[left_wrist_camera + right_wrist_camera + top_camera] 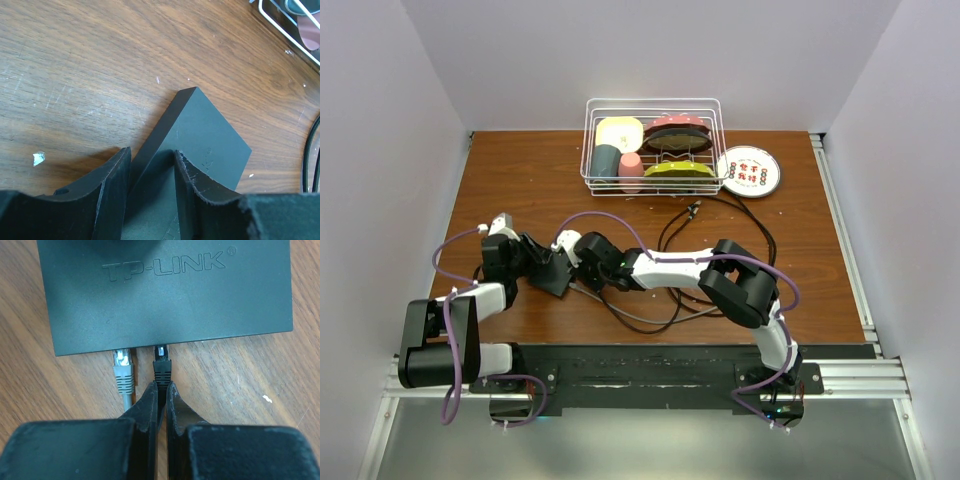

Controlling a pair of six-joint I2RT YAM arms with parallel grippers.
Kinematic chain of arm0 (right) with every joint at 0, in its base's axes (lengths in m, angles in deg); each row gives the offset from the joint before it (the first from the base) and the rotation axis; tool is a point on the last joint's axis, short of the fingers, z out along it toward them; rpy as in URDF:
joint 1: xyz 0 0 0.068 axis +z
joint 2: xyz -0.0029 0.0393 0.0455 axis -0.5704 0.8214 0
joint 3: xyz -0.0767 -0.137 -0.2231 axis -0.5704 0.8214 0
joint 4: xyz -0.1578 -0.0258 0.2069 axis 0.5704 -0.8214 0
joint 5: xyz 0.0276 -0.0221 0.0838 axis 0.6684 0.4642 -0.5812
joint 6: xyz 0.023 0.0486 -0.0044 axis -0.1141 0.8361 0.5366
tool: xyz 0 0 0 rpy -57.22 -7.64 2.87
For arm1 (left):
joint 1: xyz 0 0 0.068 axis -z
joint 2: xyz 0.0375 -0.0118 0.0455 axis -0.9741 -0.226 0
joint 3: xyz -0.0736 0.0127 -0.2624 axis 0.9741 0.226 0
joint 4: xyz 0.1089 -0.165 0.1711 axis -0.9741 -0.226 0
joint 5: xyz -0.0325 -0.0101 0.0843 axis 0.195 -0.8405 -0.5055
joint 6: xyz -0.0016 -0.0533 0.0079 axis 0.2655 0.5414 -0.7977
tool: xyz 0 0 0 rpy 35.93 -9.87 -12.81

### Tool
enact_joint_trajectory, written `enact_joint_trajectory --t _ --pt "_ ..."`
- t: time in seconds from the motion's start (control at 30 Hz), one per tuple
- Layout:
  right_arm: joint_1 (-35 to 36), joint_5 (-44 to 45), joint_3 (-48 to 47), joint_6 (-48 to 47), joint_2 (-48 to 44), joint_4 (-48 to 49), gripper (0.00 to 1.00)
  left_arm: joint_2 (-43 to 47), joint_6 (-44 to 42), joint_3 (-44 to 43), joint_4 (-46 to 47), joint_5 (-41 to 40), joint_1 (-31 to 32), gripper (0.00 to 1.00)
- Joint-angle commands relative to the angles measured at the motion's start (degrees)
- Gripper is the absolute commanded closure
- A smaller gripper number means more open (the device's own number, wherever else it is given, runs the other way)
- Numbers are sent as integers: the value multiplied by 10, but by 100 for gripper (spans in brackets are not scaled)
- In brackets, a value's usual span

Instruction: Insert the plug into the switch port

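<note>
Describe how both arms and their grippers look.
Both arms, left arm and right arm, have white links between bulky black joints, with a purple cable looping along each. The left gripper and right gripper are black, with flat, matte fingers worn at the edges. No markings visible.

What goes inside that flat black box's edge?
A grey cable plug and a black cable plug meet the flat matte black switch; their depth inside is hidden by its top.
</note>
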Motion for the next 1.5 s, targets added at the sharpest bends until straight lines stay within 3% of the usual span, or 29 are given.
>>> enact_joint_trajectory --t 0.0,0.23,0.33,0.37,0.53,0.8,1.0,1.1,1.13,1.23,1.47 --pt "12 -22 -43 17 -8 234 100 -5 26 12 -89 120 25 80" --pt "12 -22 -1 17 -39 209 100 38 13 -25 -140 63 24 75" --pt "13 -22 17 18 -50 205 99 52 6 -53 -170 34 25 64" --pt "13 -23 22 18 -52 201 92 53 5 -67 -183 28 24 59" --pt "12 -22 43 19 -63 185 80 46 2 -100 -216 -13 23 47" --pt "12 18 57 28 -94 137 54 35 -2 -122 -256 -80 20 41" --pt "12 86 73 38 -156 101 19 77 -12 -148 -292 -132 20 36" --pt "10 129 72 42 -186 77 3 132 -20 -151 -294 -134 20 15" --pt "10 140 72 43 -193 67 1 150 -21 -142 -283 -129 20 8" --pt "3 172 73 54 -220 48 1 223 -21 -132 -270 -110 20 1" --pt "-68 223 112 139 -279 8 1 314 -28 -138 -281 -70 21 0"
